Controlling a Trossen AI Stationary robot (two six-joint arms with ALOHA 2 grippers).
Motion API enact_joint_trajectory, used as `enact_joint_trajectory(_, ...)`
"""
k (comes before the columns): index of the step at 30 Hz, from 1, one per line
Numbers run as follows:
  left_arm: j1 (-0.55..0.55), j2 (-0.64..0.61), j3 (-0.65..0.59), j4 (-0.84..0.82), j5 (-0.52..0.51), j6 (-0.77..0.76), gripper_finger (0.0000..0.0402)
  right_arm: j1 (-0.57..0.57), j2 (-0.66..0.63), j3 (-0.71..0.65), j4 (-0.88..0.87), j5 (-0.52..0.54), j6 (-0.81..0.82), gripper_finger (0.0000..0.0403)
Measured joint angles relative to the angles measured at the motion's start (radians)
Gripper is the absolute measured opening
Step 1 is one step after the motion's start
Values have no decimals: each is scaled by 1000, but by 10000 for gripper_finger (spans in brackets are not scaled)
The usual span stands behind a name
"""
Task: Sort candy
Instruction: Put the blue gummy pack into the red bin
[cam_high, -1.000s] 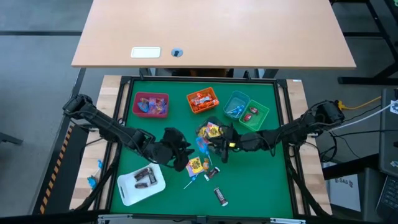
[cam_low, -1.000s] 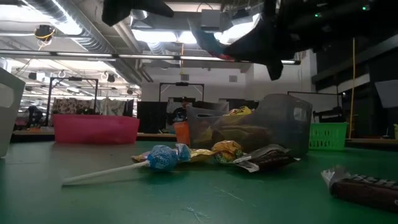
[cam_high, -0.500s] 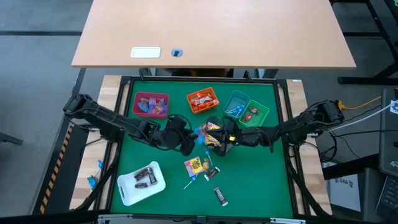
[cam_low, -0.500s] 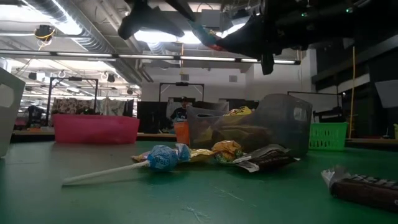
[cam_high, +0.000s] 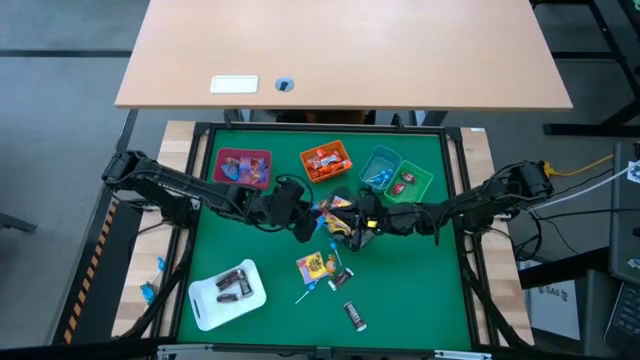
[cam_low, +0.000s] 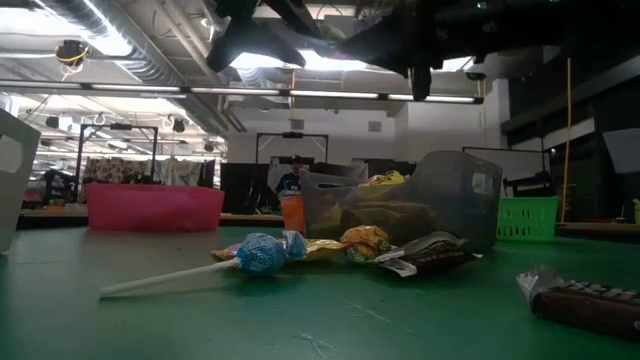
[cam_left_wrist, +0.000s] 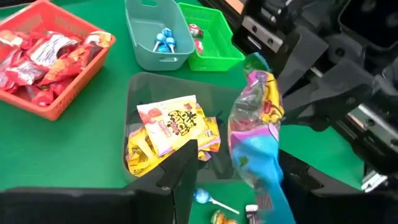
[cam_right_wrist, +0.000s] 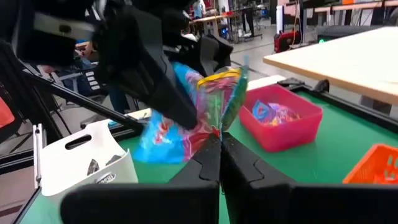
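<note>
High view, green worktop (cam_high: 400, 290). Far left, near the front edge: white tray (cam_high: 205, 306) holding dark brown bars (cam_high: 234, 283). Behind it, a pink bin (cam_high: 222, 160) with purple and blue packets inside.

Left gripper (cam_high: 306, 224) sits over the worktop middle, at the left side of the clear bin (cam_left_wrist: 132, 106). Its fingers (cam_left_wrist: 182, 171) are open around one end of a multicoloured packet (cam_left_wrist: 260, 134), blue at one end, pink and yellow at the other, held off the worktop above the clear bin. The bin holds yellow packets (cam_left_wrist: 171, 121).

Right gripper (cam_high: 352, 226) meets it from the other side. Its fingers (cam_right_wrist: 239, 163) are pressed together on the yellow-green end of the same packet. Only the right gripper grips the packet, the two grippers facing each other, nearly touching.

Behind the grippers: orange bin (cam_high: 340, 162) of red packets, then a teal bin (cam_high: 370, 160) with blue lollipops (cam_left_wrist: 163, 42), then a green bin (cam_high: 428, 184) just beside it with two red sweets (cam_high: 397, 187).

Loose on the worktop in front of the grippers: a yellow packet (cam_high: 313, 266), a blue lollipop (cam_low: 258, 254) on a white stick, a dark wrapped bar (cam_high: 355, 316) nearest the front edge.
</note>
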Motion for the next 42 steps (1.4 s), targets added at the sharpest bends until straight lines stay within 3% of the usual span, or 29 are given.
enact_joint_trajectory(4, -3, 0, 0, 1, 3, 50, 116, 0, 0, 9, -6, 0, -23, 2)
enact_joint_trajectory(12, -5, 0, 0, 1, 4, 118, 10, 0, 0, 10, -25, -2, -23, 2)
enact_joint_trajectory(17, 7, 0, 0, -14, 9, 135, 3, 0, 0, 10, -25, -49, -23, 24)
enact_joint_trajectory(24, 61, -21, 0, -64, 52, 226, 0, 0, 0, 10, -25, -83, -22, 115)
enact_joint_trajectory(30, 141, -117, 0, -252, 57, 276, 0, 0, 0, 10, -25, -176, -21, 156)
enact_joint_trajectory(42, 290, -299, 1, -895, 16, 279, 0, 1, -1, 11, -188, -526, 0, 154)
